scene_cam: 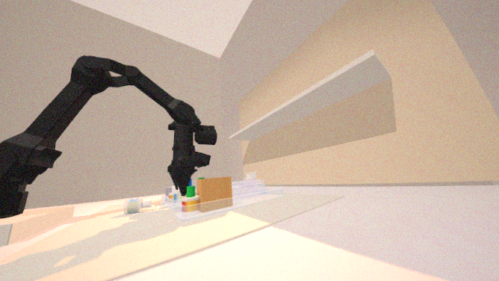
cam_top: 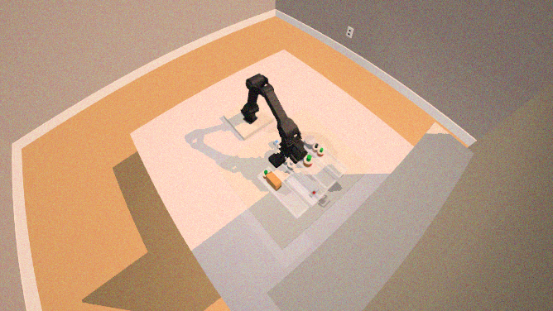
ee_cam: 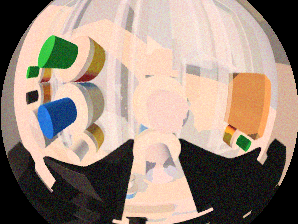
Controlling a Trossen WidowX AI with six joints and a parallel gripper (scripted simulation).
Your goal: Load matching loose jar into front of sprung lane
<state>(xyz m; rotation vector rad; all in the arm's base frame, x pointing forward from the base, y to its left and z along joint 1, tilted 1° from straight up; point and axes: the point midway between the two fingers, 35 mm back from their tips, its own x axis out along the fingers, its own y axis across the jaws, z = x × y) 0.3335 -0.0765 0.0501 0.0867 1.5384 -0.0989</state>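
"Standing nearest me: an orange box [cam_top: 273,180] [scene_cam: 215,194] [ee_cam: 248,105], upright, a small green-capped jar beside it. What's the claw doing past them?"

"The gripper [cam_top: 287,159] [scene_cam: 183,193] [ee_cam: 156,143] points down, closed on the pale-capped jar [ee_cam: 159,138]. I take that for the new one, at the front end of the sprung lane [cam_top: 299,184] [ee_cam: 159,60]. Another pale-topped jar, the old jar [ee_cam: 167,111], stands just ahead of it, deeper in."

"Step in hand?"

"Pushing the row back, or about to, I'd judge. Next: ease the new jar rearward, upright, until it clears the low front stop, then seat it on the lane floor. Release only after that. A tilt or an early release could let the spring throw the row forward."

"Hard to make out?"

"Plenty. From above, the arm covers the grip. Side on, the box and jars screen the lane. I can't tell whether the two jars touch, nor whether the new one's base is on the floor. Front stop and pusher plate: too pale to pick out. Farther off, a red speck [cam_top: 314,193] toward the rack's back end; can't say what it marks."
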